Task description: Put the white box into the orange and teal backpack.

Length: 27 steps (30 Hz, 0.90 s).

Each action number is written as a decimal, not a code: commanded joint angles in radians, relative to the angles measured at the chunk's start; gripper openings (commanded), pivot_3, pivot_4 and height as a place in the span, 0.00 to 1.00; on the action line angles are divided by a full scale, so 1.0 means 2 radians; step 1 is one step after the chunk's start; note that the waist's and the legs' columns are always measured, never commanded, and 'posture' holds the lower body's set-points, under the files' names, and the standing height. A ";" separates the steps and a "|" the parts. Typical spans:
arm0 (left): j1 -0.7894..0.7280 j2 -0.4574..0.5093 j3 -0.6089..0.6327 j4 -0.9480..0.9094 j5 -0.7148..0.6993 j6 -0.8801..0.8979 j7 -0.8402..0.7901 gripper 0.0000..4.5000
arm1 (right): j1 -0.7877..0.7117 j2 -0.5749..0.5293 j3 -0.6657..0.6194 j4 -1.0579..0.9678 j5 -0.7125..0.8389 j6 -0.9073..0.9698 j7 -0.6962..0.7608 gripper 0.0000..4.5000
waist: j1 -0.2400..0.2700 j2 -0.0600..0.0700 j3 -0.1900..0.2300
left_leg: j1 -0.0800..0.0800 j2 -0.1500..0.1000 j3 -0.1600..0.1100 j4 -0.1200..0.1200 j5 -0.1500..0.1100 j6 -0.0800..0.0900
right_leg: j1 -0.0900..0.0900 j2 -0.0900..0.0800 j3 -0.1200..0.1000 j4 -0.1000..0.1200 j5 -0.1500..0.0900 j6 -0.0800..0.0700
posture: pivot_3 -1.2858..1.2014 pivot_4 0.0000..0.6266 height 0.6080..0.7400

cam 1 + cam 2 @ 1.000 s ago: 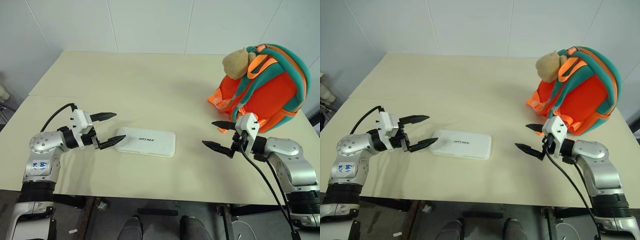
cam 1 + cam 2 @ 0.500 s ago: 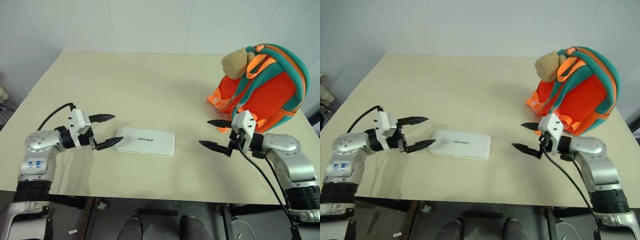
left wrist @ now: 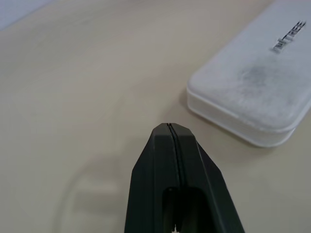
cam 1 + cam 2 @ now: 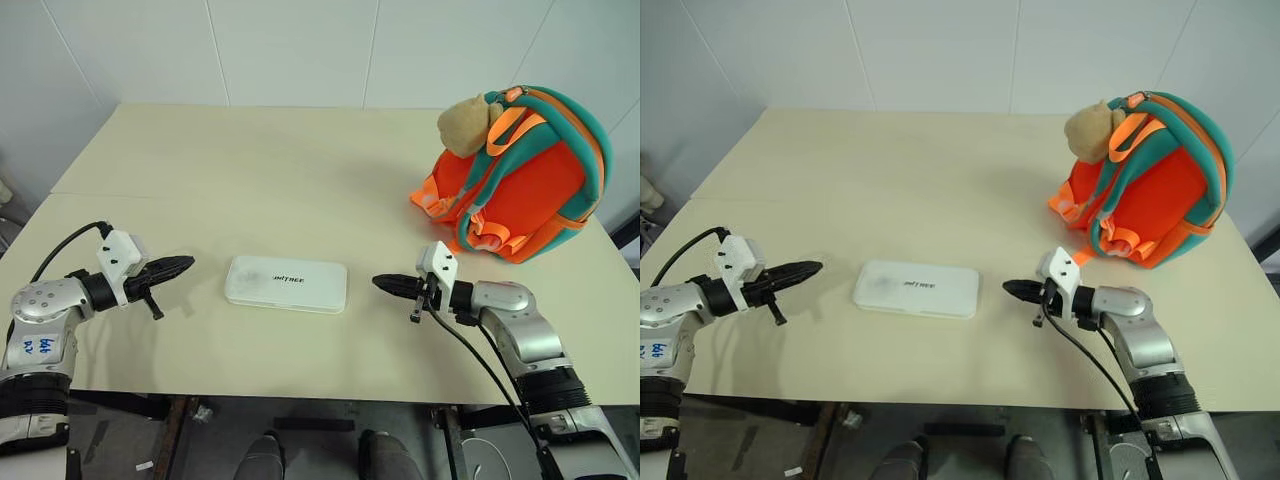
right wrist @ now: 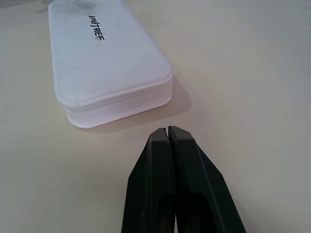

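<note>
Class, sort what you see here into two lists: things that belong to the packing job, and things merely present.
Belongs to the job:
white box
orange and teal backpack
left gripper, jaws shut
right gripper, jaws shut

Merely present:
tan plush toy on the backpack
table

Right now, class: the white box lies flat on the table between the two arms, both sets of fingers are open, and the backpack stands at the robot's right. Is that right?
One thing is wrong: both sets of fingers are shut, not open. The left wrist view shows the left gripper closed, and the right wrist view the right gripper. The white box and the backpack are as stated.
</note>
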 commanded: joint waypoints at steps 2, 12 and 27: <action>-0.012 -0.015 -0.022 0.007 0.019 -0.004 0.009 0.00 | 0.007 0.016 0.013 -0.020 -0.002 -0.004 -0.003 0.00 | 0.000 0.000 0.000 | 0.000 0.000 0.000 0.000 0.000 0.000 | 0.000 0.000 0.000 0.000 0.000 0.000 | 0.52 0.24 1.00; -0.013 -0.047 -0.067 -0.012 0.032 0.013 0.000 0.00 | 0.012 0.052 0.041 -0.051 -0.001 0.014 -0.012 0.00 | -0.001 0.000 0.000 | 0.000 0.000 0.000 0.000 0.000 0.000 | 0.000 0.001 0.001 0.002 0.000 0.000 | 0.52 0.24 1.00; -0.022 -0.098 -0.095 -0.062 0.025 0.037 -0.003 0.00 | 0.010 0.005 0.012 -0.037 -0.001 0.014 0.012 0.00 | 0.005 0.000 0.000 | 0.000 0.000 0.000 0.001 0.000 0.000 | 0.000 0.001 0.002 0.002 0.000 0.000 | 0.52 0.24 1.00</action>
